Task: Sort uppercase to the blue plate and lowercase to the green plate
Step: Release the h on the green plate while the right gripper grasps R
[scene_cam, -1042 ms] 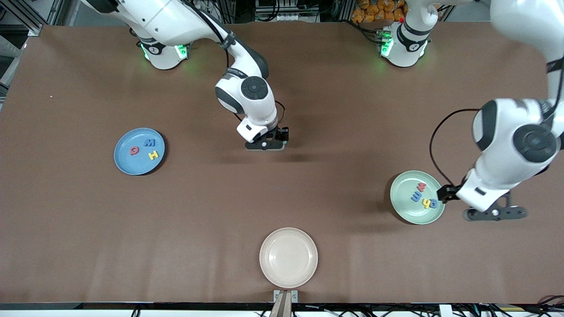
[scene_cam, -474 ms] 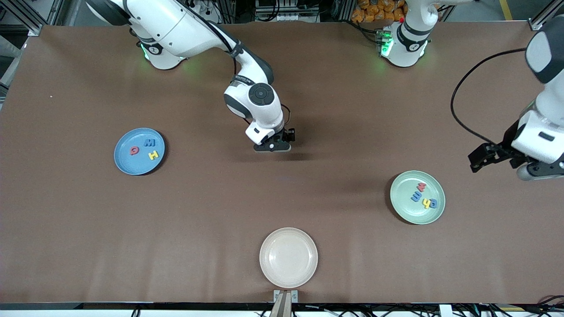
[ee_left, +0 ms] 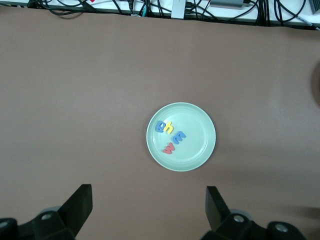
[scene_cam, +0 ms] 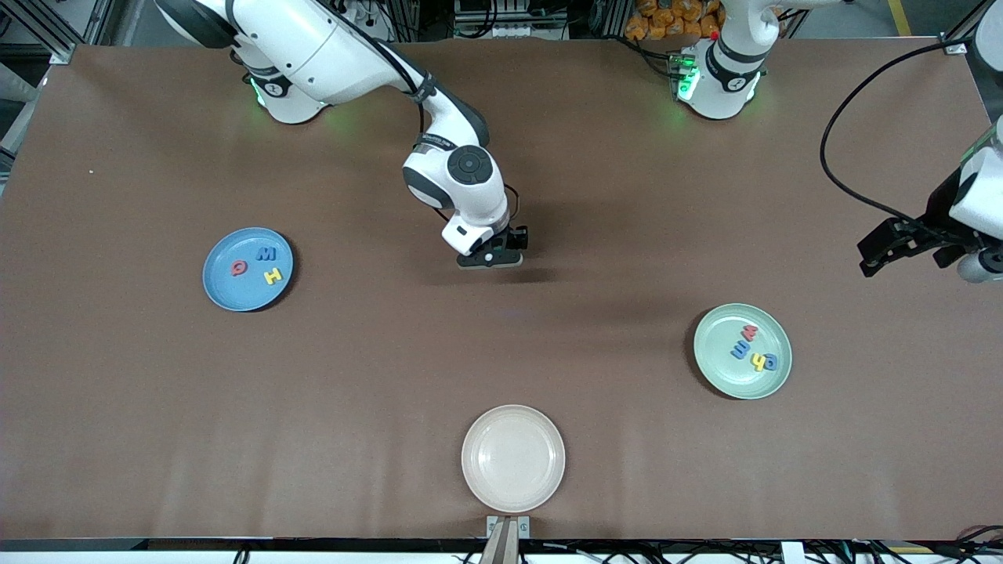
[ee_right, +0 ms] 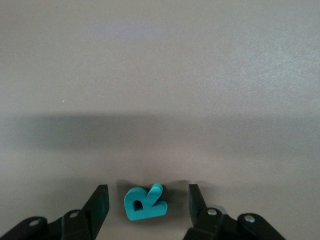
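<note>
Right gripper (ee_right: 146, 207) low over mid-table, fingers spread either side of teal-green foam letter R (ee_right: 144, 202), not touching it.

Left gripper (ee_left: 146, 206) spread wide, empty, high above round mint-green plastic plate (scene_cam: 721, 368); plate carries red w (scene_cam: 750, 333), blue m (scene_cam: 740, 348), yellow h (scene_cam: 757, 360), blue a-like letter (scene_cam: 769, 361).

Round sky-blue plastic plate (scene_cam: 223, 290) at right arm's end: blue M (scene_cam: 266, 253) at 12 o'clock, red Q (scene_cam: 237, 269) at 9, yellow H (scene_cam: 273, 276) at 3.

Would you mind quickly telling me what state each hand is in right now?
Left hand: open, empty, up above the green plate.
Right hand: open, fingers on either side of the teal R, not gripping it.
</note>
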### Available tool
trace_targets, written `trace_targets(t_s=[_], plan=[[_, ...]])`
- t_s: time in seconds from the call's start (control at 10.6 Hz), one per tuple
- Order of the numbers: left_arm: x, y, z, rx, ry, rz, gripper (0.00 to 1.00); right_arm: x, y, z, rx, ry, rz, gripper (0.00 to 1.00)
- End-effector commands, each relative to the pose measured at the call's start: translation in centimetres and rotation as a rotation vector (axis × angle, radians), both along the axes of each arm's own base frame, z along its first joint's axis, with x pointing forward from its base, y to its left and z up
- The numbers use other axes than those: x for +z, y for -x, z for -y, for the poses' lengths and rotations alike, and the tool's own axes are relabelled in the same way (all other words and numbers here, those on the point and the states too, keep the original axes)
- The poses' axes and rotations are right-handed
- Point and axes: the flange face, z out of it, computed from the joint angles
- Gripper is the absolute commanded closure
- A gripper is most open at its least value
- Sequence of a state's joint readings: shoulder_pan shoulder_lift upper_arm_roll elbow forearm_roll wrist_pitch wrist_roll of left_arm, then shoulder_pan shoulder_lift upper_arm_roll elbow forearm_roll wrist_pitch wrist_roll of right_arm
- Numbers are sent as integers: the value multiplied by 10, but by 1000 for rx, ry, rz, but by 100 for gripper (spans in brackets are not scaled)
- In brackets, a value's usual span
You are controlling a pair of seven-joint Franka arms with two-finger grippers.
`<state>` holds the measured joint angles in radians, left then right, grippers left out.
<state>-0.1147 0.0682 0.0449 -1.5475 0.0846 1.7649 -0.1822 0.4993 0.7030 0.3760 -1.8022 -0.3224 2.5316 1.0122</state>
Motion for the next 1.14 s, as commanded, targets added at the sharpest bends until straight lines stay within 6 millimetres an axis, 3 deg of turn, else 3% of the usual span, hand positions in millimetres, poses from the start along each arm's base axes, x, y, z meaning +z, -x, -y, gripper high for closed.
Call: trace_targets(t_s=[0.0, 0.38, 0.95, 1.04], plan=[[30, 13, 2, 4, 21, -35, 0, -6, 3, -8, 28, 8, 28, 30], [37, 26, 0, 13, 77, -76, 0, -8, 4, -8, 36, 17, 34, 35], [35, 29, -6, 25, 76, -103, 0, -15, 10, -11, 47, 23, 27, 41], [35, 28, -10, 33, 76, -103, 0, -15, 12, -12, 51, 23, 27, 47]])
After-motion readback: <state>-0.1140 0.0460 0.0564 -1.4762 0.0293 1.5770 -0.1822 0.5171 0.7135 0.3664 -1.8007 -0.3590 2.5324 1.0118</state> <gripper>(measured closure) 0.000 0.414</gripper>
